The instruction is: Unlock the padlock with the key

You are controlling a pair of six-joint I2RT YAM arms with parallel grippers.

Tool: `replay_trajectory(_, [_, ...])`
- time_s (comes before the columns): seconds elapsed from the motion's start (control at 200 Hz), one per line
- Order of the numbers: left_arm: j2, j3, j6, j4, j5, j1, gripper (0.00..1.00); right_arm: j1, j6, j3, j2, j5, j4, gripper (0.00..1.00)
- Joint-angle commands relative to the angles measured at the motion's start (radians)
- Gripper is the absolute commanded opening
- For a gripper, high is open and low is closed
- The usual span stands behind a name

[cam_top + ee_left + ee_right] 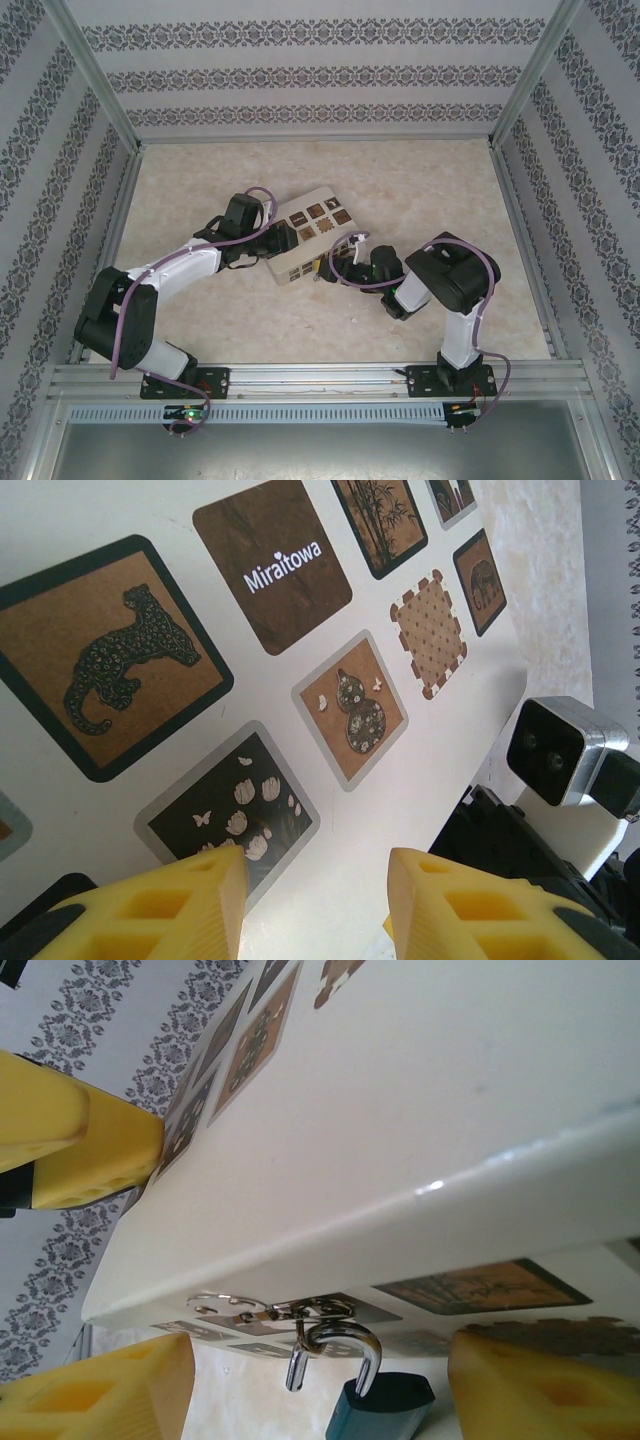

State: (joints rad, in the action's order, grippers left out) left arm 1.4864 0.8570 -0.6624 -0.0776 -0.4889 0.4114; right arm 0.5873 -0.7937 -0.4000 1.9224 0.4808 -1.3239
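the right claw [320,1385] stands wide, its two yellow fingers [100,1390] well apart with the padlock [385,1405] between them, and it grips nothing. the padlock hangs from a silvery latch [265,1310] on the side wall of the cream box [400,1110], just under the edge of the lid. its thin shackle [345,1345] is hooked through the latch's loop. one leg of the shackle goes into the blue body, while the other ends free in the air beside it, so the lock looks open. the lower part of the body is cut off by the picture's edge.

the left claw [315,885] is partly open. its yellow fingers [190,905] are a little apart above the lid, near the brown picture squares: a leopard, pale flowers, a gourd and a square with the word "miraitowa". in the right wrist view one of these fingers lies against the far edge of the lid. whether the left claw presses down on the box i cannot tell. beyond the lid's edge the grey camera [560,750] of the right arm shows.

from above, the box lies skewed about the middle of the table [430,200]. the left claw is at its left end and the right claw at its long side that faces the table's near edge.
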Motion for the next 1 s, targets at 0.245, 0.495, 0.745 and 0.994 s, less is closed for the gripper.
replay_trajectory(0.245, [0.002, -0.039, -0.012, -0.003, 0.030, 0.011, 0.41, 0.012, 0.000, -0.059, 0.052, 0.092, -0.060, 0.65])
replay_trajectory(0.495, [0.004, -0.044, -0.011, -0.002, 0.033, 0.012, 0.41, 0.010, 0.026, -0.071, 0.048, 0.124, -0.060, 0.63])
replay_trajectory(0.745, [0.003, -0.047, -0.011, 0.000, 0.030, 0.011, 0.41, 0.003, 0.057, -0.050, 0.024, 0.128, -0.060, 0.60])
replay_trajectory(0.994, [0.001, -0.052, -0.012, 0.000, 0.031, 0.011, 0.41, -0.008, 0.063, -0.031, 0.012, 0.121, -0.060, 0.54])
